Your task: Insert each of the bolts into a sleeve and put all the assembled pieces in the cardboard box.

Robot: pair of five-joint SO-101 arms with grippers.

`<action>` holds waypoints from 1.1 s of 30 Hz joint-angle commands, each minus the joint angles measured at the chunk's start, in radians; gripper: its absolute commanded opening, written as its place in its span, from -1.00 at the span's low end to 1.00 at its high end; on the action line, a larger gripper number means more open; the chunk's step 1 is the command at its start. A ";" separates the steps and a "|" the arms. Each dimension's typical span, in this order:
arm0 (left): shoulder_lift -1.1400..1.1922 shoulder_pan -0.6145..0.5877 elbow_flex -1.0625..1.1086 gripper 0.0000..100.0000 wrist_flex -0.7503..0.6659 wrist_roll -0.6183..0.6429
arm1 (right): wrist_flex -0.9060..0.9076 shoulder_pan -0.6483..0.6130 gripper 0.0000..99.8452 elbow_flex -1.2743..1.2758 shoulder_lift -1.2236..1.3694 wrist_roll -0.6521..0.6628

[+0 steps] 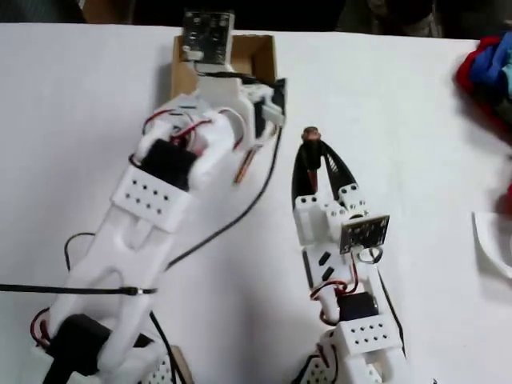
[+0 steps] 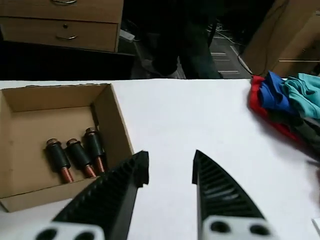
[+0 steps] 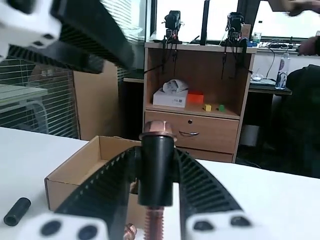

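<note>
My right gripper (image 3: 155, 156) is shut on an assembled piece (image 3: 156, 180), a black sleeve with a copper bolt through it, held upright. In the high view that piece (image 1: 309, 138) sits at the tips of the right gripper (image 1: 312, 158), to the right of the cardboard box (image 1: 260, 50). The box (image 2: 114, 125) holds three assembled pieces (image 2: 75, 157) lying side by side. Beside the box's wall, above the white table, my left gripper (image 2: 170, 167) is open and holds nothing. A loose black sleeve (image 3: 17, 211) lies on the table near the box (image 3: 75, 175). A small copper bolt (image 3: 129, 231) lies just below my right fingers.
A heap of red, blue and teal cloth (image 2: 285, 102) lies at the table's far right (image 1: 488, 68). A white curved object (image 1: 490, 244) sits at the right edge. Black cables (image 1: 232, 220) cross the table between the arms.
</note>
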 commanded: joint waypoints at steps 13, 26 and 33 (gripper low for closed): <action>-0.006 -0.453 0.082 -0.68 0.153 -0.003 | 0.186 0.005 -0.96 -0.163 0.045 -0.206; -0.005 -0.658 0.232 -0.68 0.152 -0.034 | 0.429 -0.101 -0.96 -1.096 1.006 -0.209; 0.003 -0.666 0.234 -0.68 0.146 -0.269 | 0.696 -0.156 -0.96 -1.564 1.333 -0.264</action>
